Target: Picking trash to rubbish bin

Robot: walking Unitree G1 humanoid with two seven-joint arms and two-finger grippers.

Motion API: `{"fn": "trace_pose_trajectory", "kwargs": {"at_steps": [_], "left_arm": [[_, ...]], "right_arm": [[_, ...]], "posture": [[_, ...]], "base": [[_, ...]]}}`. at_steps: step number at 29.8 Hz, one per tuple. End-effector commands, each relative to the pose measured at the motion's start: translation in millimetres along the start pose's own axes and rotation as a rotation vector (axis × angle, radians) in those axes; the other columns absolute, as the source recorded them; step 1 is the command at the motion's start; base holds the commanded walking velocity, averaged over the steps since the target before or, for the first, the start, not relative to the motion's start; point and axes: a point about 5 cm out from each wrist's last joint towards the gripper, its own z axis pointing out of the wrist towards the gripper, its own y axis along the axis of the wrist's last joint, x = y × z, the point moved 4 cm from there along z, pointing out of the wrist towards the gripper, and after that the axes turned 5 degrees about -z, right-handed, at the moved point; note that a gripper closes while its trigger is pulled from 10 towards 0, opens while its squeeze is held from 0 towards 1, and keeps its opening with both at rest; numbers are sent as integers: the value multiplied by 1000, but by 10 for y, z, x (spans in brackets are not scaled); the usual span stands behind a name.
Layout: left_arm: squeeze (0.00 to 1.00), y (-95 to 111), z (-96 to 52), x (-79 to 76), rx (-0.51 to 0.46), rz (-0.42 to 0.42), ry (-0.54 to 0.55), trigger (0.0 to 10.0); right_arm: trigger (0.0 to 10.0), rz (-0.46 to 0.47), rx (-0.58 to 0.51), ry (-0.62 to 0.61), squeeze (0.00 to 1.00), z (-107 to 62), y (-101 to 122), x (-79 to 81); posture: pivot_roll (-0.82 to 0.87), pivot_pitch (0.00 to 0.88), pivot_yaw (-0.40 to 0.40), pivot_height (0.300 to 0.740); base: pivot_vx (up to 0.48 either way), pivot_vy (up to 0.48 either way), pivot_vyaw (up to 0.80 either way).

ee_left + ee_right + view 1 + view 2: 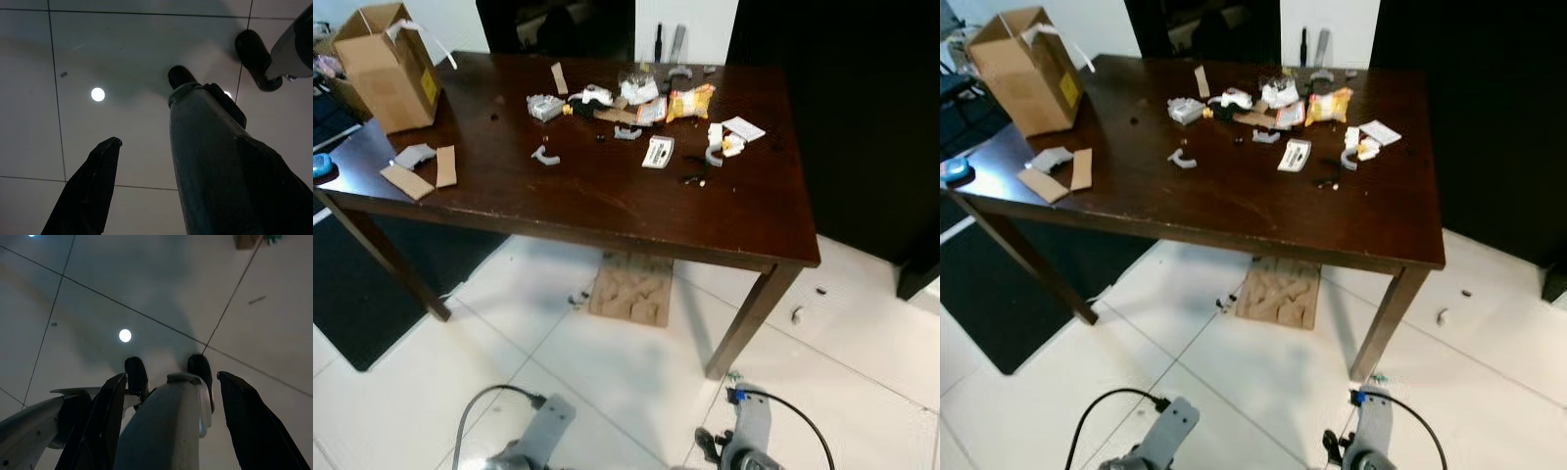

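A: Left to right, what's on the dark brown wooden table [607, 196]?

B: An open tan cardboard box [386, 64] stands at the far left corner. Near the left edge lie flat cardboard scraps [421, 171]. Across the back, toward the right, is the trash: a small grey curved plastic piece [545, 156], a crumpled clear-and-white wrapper [639, 90], an orange snack packet [690, 101], a white printed card [658, 151] and white paper scraps [734, 132]. A flat brown cardboard sheet [631, 289] lies on the white tiled floor [558, 372] under the table.

A: And the arms?

B: Both hang low. The left gripper [178, 191] points down at the tiles, fingers spread wide and empty. The right gripper [168, 426] is the same, fingers apart, holding nothing.

A: So which step?

B: I'd judge the approach, with nothing picked up yet. Next it likely needs to step up to the table's near edge, raise one arm and reach for a nearer piece. I can't make out a rubbish bin.
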Motion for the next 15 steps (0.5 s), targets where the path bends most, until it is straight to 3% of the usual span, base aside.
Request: {"fn": "trace_pose_trajectory", "kwargs": {"at_steps": [1, 10, 15], "left_arm": [[0, -124, -6, -28, 38, -32, -2, 10000], [0, -198, -15, -47, 63, -28, -17, 10000], [0, -137, -12, -30, 47, -43, -24, 10000]], "right_arm": [[10000, -12, 42, 14, 0, -1, -98, 52], [10000, -125, 85, 41, 0, 6, -141, 106], [10000, -127, 95, 35, 0, -2, -170, 90]], "posture": [[-138, 30, 52, 740], [-124, 0, 45, 740], [-128, 0, 51, 740]], "base": [[0, 0, 0], [0, 0, 0], [0, 0, 0]]}}
